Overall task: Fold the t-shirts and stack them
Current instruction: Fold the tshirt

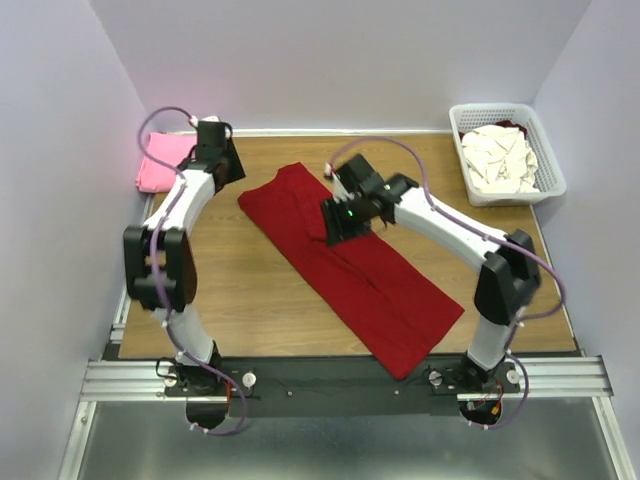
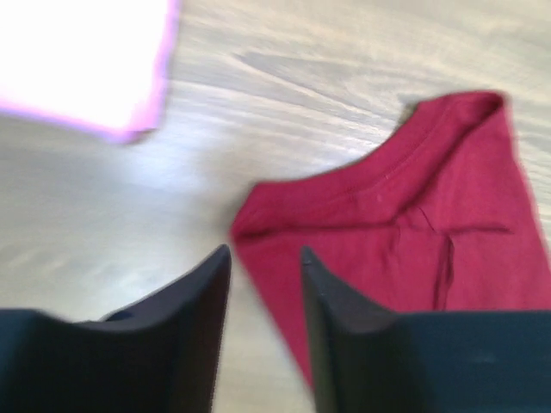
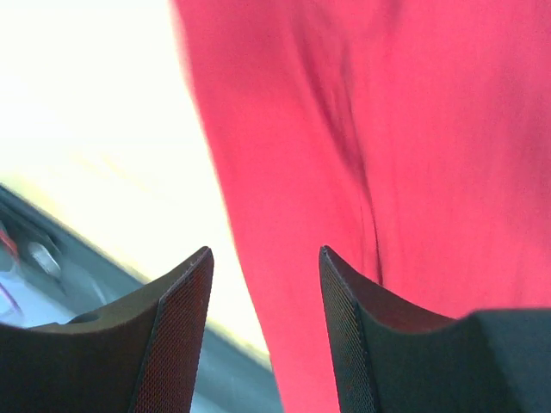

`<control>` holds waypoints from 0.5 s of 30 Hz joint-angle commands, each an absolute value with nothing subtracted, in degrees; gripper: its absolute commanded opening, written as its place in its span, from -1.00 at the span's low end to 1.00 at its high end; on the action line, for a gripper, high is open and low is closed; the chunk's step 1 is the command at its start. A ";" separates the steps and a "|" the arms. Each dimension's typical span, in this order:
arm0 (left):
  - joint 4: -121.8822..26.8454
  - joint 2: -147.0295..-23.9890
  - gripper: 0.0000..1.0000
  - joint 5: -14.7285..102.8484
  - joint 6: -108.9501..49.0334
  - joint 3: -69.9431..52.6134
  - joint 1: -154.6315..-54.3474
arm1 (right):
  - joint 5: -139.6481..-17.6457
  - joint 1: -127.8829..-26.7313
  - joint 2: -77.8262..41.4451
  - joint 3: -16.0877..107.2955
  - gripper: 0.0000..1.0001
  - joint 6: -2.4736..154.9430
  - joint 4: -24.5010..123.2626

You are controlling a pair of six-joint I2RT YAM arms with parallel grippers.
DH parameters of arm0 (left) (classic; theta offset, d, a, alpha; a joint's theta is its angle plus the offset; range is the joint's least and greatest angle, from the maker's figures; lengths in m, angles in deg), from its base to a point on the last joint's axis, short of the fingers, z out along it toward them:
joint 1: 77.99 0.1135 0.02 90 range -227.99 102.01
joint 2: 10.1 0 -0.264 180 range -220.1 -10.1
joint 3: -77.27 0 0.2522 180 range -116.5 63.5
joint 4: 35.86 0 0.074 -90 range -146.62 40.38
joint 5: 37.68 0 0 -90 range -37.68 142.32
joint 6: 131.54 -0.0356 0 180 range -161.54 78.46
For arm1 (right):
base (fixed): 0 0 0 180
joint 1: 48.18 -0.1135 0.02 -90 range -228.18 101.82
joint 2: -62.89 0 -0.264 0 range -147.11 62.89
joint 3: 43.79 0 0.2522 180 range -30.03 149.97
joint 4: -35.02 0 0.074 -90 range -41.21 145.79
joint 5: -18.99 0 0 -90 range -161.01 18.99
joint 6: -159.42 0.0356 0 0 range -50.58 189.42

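Right now the left gripper [image 2: 264,254] has its jaws partly apart with nothing between them. It hangs over the bare table [image 2: 103,224], just beside a corner of the dark red t-shirt [image 2: 413,232] at its neckline end. The right gripper [image 3: 265,254] is also parted and empty, poised above that shirt, which lies flattened in a long diagonal band across the table. A bright pink t-shirt [image 1: 158,168] sits folded at the far left corner, near the left gripper. Cream-white t-shirts [image 1: 500,160] are heaped in a white basket [image 1: 553,186] at the far right, well apart from both arms.
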State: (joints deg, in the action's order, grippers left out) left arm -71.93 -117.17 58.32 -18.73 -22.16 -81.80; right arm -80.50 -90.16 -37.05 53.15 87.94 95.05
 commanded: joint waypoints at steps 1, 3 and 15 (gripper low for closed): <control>-69.67 -98.05 0.22 67.26 -20.00 -15.46 -81.59 | -82.24 -90.02 -51.57 69.52 0.18 80.33 94.84; -68.61 -90.40 0.36 66.31 -20.00 -9.75 -81.59 | -86.44 -89.58 -56.59 79.85 0.16 78.83 94.23; -65.79 -64.25 0.67 57.68 -20.10 10.32 -81.77 | -98.61 -86.86 -85.72 105.59 0.14 84.96 82.20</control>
State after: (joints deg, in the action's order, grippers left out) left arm -65.70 -68.06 60.64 -19.71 7.71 -81.74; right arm -94.73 -88.56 -82.08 104.07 81.17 87.66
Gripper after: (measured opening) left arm 0.785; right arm 0.568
